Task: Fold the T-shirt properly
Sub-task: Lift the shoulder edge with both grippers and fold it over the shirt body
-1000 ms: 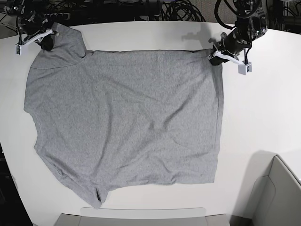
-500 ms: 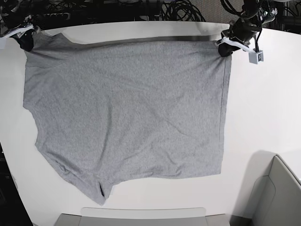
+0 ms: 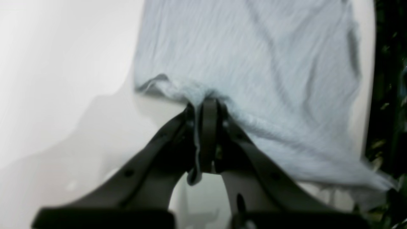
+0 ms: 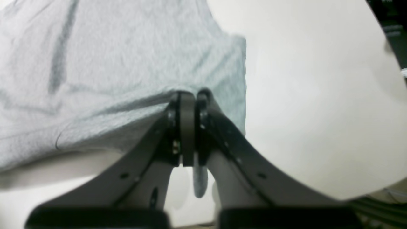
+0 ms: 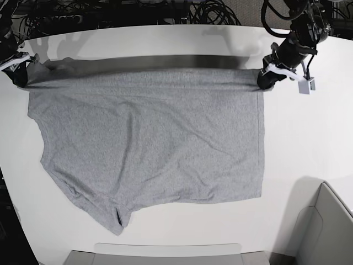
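The white worktop [image 5: 309,143] carries the grey T-shirt [image 5: 149,143], spread nearly flat and plain side up, its far edge stretched taut and lifted. The left hand [image 5: 265,79] and right hand [image 5: 19,74] each pinch a far corner. No fold is made yet, so I judge the task barely begun.

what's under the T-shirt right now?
White table shows all around the T-shirt, and a shadow band runs under its raised far edge, pinched by both end effectors. Whatever lies beneath the flat cloth is covered; no bulge shows.
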{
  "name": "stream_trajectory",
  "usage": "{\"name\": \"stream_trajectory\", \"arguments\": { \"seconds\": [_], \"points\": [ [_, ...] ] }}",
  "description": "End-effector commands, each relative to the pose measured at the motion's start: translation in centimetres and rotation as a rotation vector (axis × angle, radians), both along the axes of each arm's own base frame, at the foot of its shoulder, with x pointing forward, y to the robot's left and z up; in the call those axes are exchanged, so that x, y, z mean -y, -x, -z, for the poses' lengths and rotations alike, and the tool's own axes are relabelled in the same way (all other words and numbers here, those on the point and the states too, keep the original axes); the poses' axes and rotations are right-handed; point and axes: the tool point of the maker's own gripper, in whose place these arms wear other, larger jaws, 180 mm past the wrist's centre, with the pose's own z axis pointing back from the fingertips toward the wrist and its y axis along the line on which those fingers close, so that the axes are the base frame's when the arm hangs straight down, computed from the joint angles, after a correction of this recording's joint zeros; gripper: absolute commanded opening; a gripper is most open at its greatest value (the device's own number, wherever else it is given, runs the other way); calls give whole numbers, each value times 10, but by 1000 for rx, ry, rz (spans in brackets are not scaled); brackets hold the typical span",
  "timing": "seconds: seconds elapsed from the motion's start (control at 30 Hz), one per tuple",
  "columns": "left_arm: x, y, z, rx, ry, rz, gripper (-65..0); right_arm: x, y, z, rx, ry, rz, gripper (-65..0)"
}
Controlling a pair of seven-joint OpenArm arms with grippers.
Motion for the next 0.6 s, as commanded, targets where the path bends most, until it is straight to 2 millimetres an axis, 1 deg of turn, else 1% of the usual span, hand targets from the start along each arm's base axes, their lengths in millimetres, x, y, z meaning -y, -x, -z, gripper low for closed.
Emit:
{"name": "stream_trajectory", "arguments": {
  "seconds": [0.0,0.03,0.1,0.17,0.27,0.4,0.47,0.57],
  "points": [
    [-5,-4,-7,12,3,-26,-650,6,-9,-14,34,47,-10,-650],
    [-7,-6,-5,0,13,-49,-650,6,-13,-14,30,57,-13,-650],
    [-13,-9,4,-30,37,-91,-650,-5,-24,-9,20,66,-49,-650],
    [-15,-15,9,-37,52,-104,-650,-15,-30,-1,-4,86,-84,-650],
    [-18,-27,9,-22,63,-118,-650,-29,-48,9,-26,110,-134,-650],
    [-27,-39,18,-36,42,-138,-650,-37,-70,23,-23,118,-160,-650],
    [-29,-48,19,-31,44,-146,-650,-39,-79,30,-29,138,-166,-650],
    [-32,-61,19,-20,56,-155,-650,-38,-92,30,-19,157,-173,-650]
  ]
}}
